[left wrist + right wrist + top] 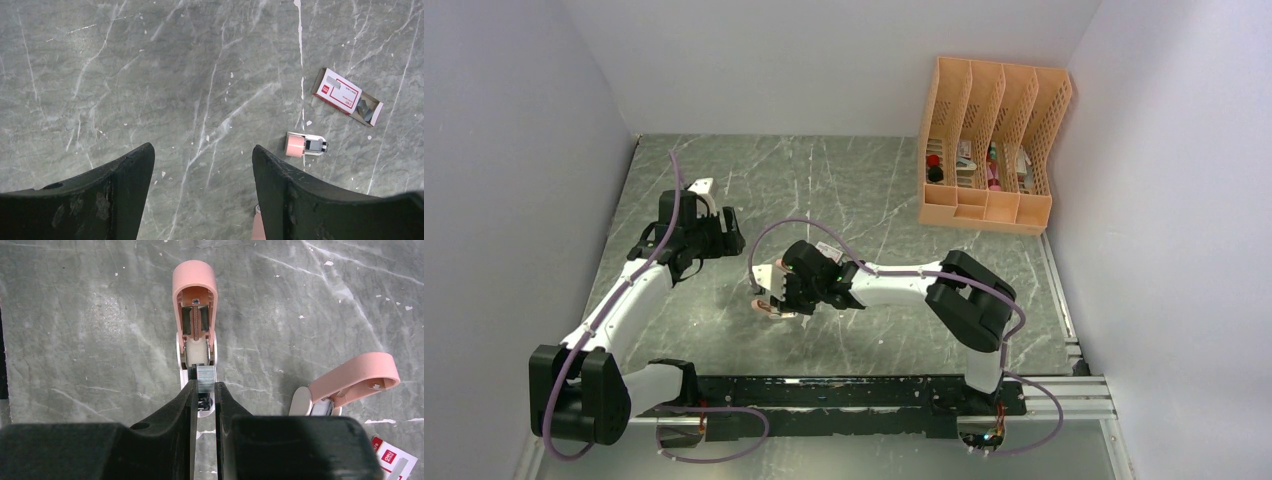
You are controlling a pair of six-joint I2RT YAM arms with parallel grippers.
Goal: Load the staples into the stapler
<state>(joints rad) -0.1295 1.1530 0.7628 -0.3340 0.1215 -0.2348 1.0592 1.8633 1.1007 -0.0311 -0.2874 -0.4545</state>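
Observation:
My right gripper [205, 386] is shut on a short silvery strip of staples [205, 376], held over the rear end of a salmon-pink stapler [195, 305]. That stapler lies on the table with its lid swung open and its channel showing. In the top view the right gripper [776, 296] sits low at the table's middle, by the stapler [765, 281]. The red-and-white staples box [345, 95] lies open on the table, its tray end pulled out. Off to the left, my left gripper [202, 152] hangs open above bare table, empty.
A second pink stapler [350, 382] stands open just right of my right fingers. The left wrist view shows a small stapler [305, 144] near the box. A peach desk organiser [989, 145] stands at the back right. Walls close in on three sides.

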